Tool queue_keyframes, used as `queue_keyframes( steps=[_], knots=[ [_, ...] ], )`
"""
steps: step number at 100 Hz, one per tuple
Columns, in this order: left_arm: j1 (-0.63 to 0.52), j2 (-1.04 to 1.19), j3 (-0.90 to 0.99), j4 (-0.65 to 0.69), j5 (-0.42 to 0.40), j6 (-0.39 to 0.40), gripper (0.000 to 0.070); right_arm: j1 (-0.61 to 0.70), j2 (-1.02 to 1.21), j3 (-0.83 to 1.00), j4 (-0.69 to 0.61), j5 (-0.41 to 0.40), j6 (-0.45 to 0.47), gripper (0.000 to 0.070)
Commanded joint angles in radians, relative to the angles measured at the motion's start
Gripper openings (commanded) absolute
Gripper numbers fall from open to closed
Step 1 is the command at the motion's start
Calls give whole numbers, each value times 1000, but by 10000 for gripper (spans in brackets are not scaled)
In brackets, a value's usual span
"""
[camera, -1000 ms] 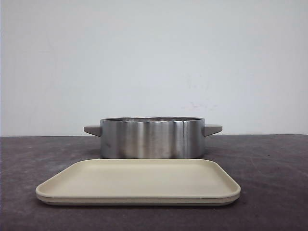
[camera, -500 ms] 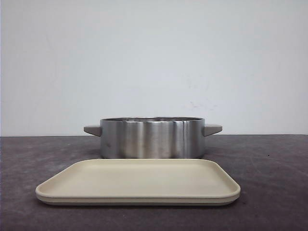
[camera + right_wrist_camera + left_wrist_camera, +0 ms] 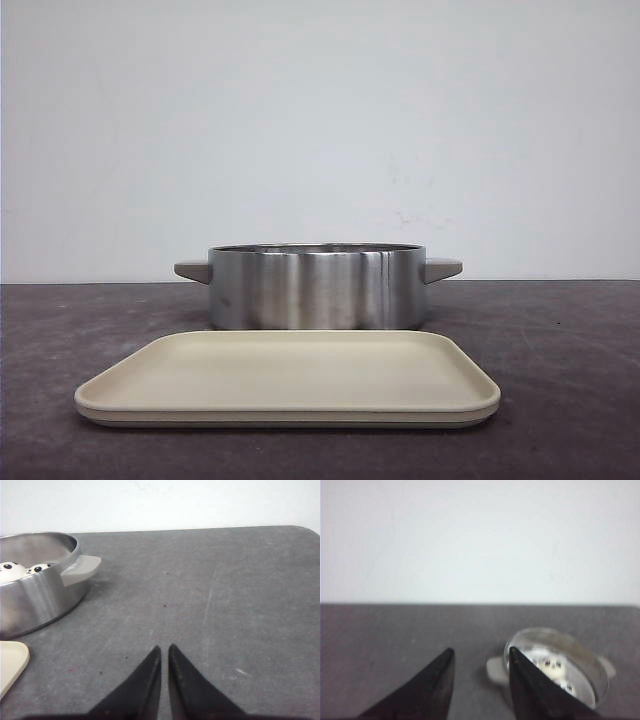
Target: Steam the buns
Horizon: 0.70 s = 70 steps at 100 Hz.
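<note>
A steel pot (image 3: 316, 287) with grey handles stands at the middle of the table, behind a beige tray (image 3: 290, 378). White panda buns lie inside the pot: two show in the left wrist view (image 3: 553, 667) and two over the pot's rim in the right wrist view (image 3: 12, 570). The front view hides them behind the pot's wall. My left gripper (image 3: 481, 651) is open and empty, above the table beside the pot (image 3: 555, 665). My right gripper (image 3: 164, 648) is shut and empty, low over bare table to the side of the pot (image 3: 37, 580). Neither gripper shows in the front view.
The dark grey table (image 3: 560, 340) ends at a white wall behind. A corner of the beige tray (image 3: 10, 667) shows in the right wrist view. The pot's grey handle (image 3: 80, 569) sticks out toward my right gripper's side.
</note>
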Motion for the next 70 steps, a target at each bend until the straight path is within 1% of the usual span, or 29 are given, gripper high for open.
queue_keyframes(
  steps=[1,14,23,39,52,62,70],
  knots=[
    [30,-39,-125,114,63,12,174,-1,0,-3,10,0,-5,28],
    [122,-146,-366,294,180,-10,174,-1,0,-3,10,0,-5,28],
    [179,-204,-493,373,220,-21,174,-1,0,-3,10,0,-4,28],
    [267,-293,-681,476,221,-23,174,-1,0,-3,10,0,-4,28],
    [317,-344,-775,478,221,-26,174,-1,0,-3,10,0,-4,28],
    [328,-360,-817,481,221,-24,174,-1,0,-3,10,0,-4,28],
    [329,-363,-844,483,207,4,174,-1,0,-3,10,0,-4,28]
  ],
)
